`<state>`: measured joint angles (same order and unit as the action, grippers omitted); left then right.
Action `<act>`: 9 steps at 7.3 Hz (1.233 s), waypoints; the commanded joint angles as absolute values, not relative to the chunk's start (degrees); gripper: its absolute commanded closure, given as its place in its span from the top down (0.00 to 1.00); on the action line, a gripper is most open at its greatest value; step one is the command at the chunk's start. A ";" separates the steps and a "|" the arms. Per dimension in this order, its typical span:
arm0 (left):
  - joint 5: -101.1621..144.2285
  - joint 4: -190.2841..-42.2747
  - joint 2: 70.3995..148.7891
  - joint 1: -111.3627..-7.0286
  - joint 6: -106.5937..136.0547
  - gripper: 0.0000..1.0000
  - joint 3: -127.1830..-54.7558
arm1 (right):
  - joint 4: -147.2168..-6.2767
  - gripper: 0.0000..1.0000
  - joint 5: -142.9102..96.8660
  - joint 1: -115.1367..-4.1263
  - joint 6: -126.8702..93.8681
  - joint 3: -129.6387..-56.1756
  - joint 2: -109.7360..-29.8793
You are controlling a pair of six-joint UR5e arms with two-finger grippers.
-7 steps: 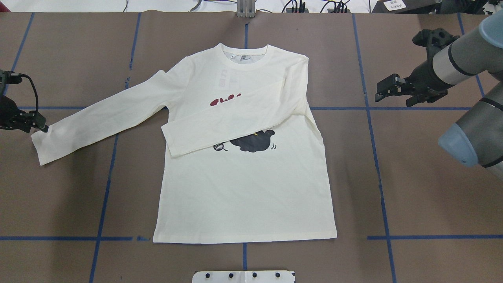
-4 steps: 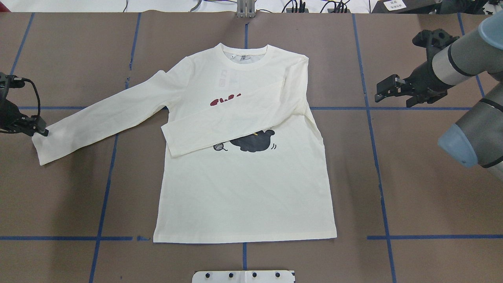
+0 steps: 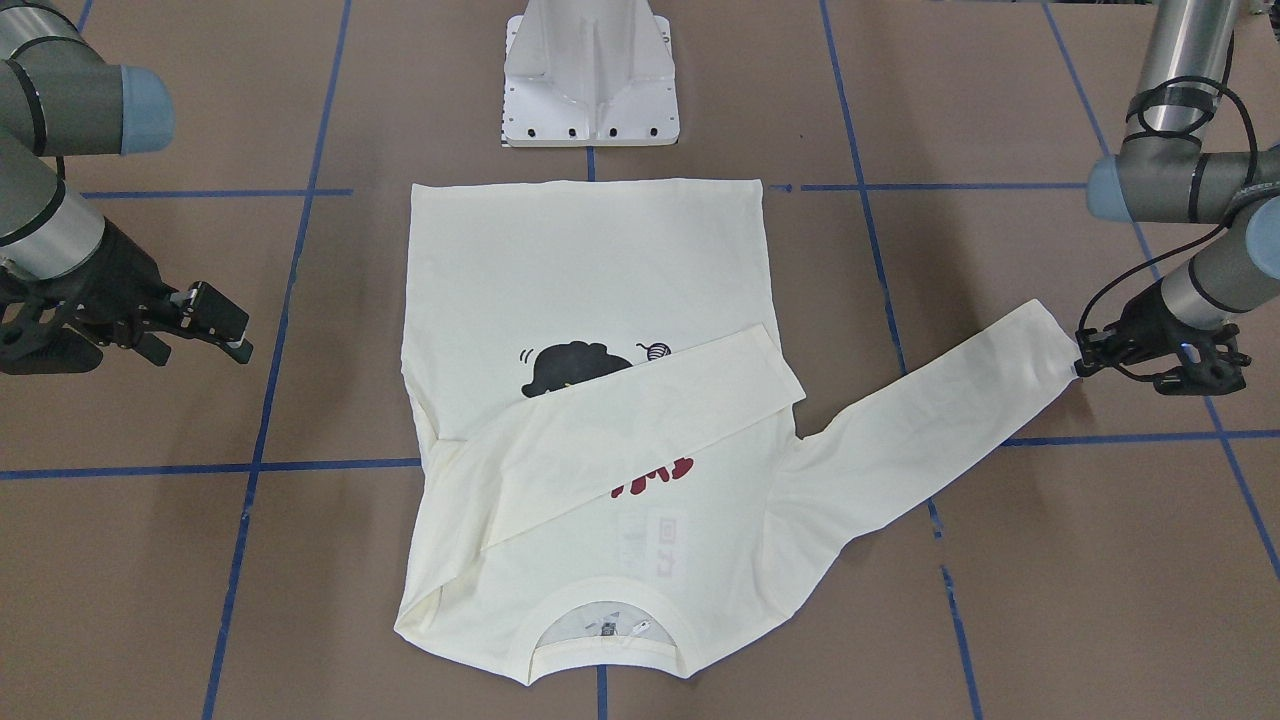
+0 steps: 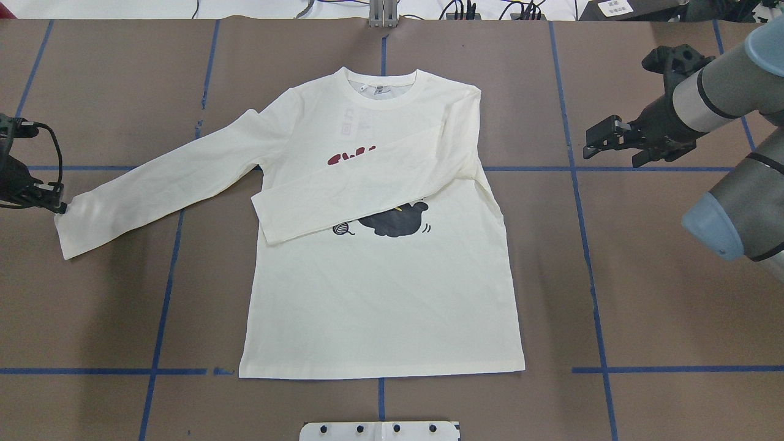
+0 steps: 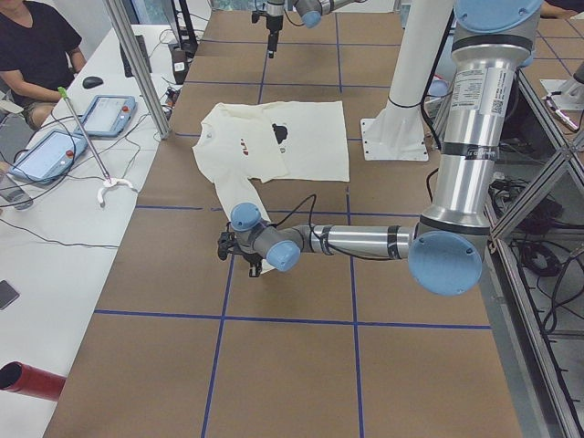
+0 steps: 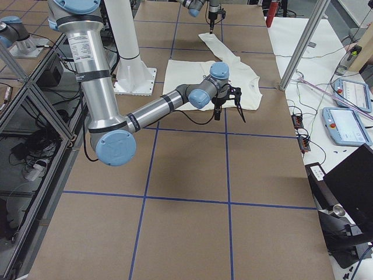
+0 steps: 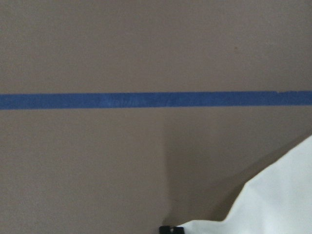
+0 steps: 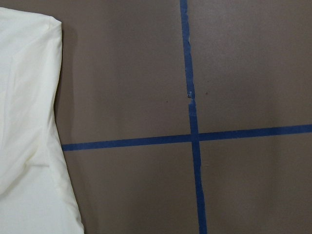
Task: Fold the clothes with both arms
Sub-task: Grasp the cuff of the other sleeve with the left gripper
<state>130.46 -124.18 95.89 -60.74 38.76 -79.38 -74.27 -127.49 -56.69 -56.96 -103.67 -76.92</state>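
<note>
The cream-white shirt (image 4: 380, 294) lies flat on the brown table, cat print up, collar away from the robot. One sleeve (image 4: 361, 190) is folded across the chest and hides part of the red lettering. The other sleeve (image 4: 171, 177) stretches out toward my left arm. My left gripper (image 4: 59, 207) is at that sleeve's cuff and looks shut on its corner (image 3: 1070, 362). In the left wrist view the cuff cloth (image 7: 278, 204) shows at the lower right. My right gripper (image 4: 593, 141) hovers open, clear of the shirt's side (image 8: 29, 122).
The white pedestal base (image 3: 590, 80) stands at the robot's edge of the table, behind the shirt's hem. Blue tape lines (image 4: 588, 245) grid the brown surface. A side table with tablets (image 5: 105, 114) and a seated person lies past the collar end.
My left gripper has come down onto the cuff corner. The cuff has shifted slightly toward the shirt body. The right arm has barely moved.
</note>
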 commanded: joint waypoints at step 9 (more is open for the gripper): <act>136.43 -124.10 132.55 -47.31 85.30 0.00 -85.22 | -70.06 0.99 -128.23 -61.60 -53.09 -105.11 -85.32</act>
<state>140.08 -123.85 121.84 -50.83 78.24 -91.28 -71.55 -127.62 -60.48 -54.00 -104.64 -82.84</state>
